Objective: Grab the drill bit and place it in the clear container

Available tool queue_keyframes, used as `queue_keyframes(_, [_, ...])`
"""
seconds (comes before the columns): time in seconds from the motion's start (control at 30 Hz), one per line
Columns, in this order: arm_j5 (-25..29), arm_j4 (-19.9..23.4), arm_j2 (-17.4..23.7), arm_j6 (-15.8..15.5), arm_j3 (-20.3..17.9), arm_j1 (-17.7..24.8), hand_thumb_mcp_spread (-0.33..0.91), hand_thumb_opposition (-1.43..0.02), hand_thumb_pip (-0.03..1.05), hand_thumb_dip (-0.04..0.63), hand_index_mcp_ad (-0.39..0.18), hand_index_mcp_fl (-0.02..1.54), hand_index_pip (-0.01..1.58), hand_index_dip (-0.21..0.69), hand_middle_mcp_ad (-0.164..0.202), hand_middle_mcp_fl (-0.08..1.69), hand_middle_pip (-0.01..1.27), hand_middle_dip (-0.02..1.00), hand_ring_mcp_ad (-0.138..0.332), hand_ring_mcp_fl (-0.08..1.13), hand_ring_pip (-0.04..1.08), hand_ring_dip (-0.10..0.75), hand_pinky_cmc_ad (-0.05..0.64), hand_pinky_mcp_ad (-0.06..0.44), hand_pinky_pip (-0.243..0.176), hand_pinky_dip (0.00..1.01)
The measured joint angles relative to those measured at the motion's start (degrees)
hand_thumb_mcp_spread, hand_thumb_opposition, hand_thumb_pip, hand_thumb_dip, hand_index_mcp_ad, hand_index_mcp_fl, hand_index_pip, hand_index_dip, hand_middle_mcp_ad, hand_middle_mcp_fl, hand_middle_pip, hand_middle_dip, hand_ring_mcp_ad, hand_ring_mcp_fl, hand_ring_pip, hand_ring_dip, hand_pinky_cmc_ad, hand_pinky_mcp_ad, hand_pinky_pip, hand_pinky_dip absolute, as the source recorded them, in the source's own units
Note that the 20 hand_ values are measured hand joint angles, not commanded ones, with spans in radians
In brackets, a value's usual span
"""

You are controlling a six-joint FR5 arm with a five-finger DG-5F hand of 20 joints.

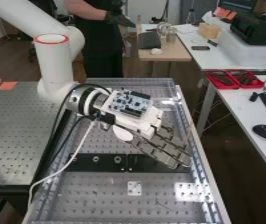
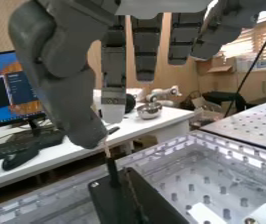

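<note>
Holes dot the counter [image 1: 100, 192], where my hand [image 1: 162, 148] hangs straight-fingered and empty and the thin drill bit [image 2: 111, 171] stands at the black plate [image 2: 158, 204], likely light, stiff and slippery, so I should pinch its middle.

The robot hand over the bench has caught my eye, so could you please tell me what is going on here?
The robot's hand is out over the bench, above a black plate, its fingers roughly straight. Its thumb is right by the tip of a thin upright piece, probably the drill bit. It doesn't look gripped, though I can't tell whether they touch.
</note>
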Motion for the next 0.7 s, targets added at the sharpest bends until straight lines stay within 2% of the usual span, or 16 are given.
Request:
queue_keyframes(0.07, [-0.03, -0.04, -0.10, -0.46, 0.06, -0.04, 0.50, -0.88, 0.60, 0.347, -0.024, 0.19, 1.25, 0.445, 0.075, 0.22, 0.11, 0.21, 0.148, 0.05, 0.11, 0.028, 0.234, 0.072, -0.066, 0.10])
queue_keyframes(0.27, [-0.05, 0.74, -0.63, -1.63, -0.13, -0.44, 0.52, -0.89, 0.60, 0.346, -0.024, 0.15, 1.25, 0.461, 0.075, 0.23, 0.11, 0.22, 0.150, 0.07, 0.10, 0.035, 0.251, 0.086, -0.068, 0.12])
queue_keyframes(0.43, [-0.33, 0.50, -1.30, -2.11, -0.16, -0.61, 0.52, -0.89, 0.60, 0.346, -0.024, 0.19, 1.28, 0.461, 0.075, 0.25, 0.11, 0.22, 0.147, 0.07, 0.10, 0.035, 0.248, 0.086, -0.068, 0.12])
queue_keyframes(0.6, [-2.62, 0.26, -1.82, -4.17, -0.17, -0.70, 0.53, -0.89, 0.60, 0.346, -0.024, 0.19, 1.28, 0.461, 0.075, 0.25, 0.11, 0.22, 0.147, 0.07, 0.10, 0.035, 0.264, 0.084, -0.068, 0.12])
queue_keyframes(0.7, [-3.24, 0.36, -1.84, -4.43, -0.21, -0.82, 0.53, -0.89, 0.60, 0.346, -0.035, 0.21, 1.30, 0.461, 0.063, 0.25, 0.11, 0.22, 0.145, 0.07, 0.11, 0.042, 0.264, 0.087, -0.068, 0.12])
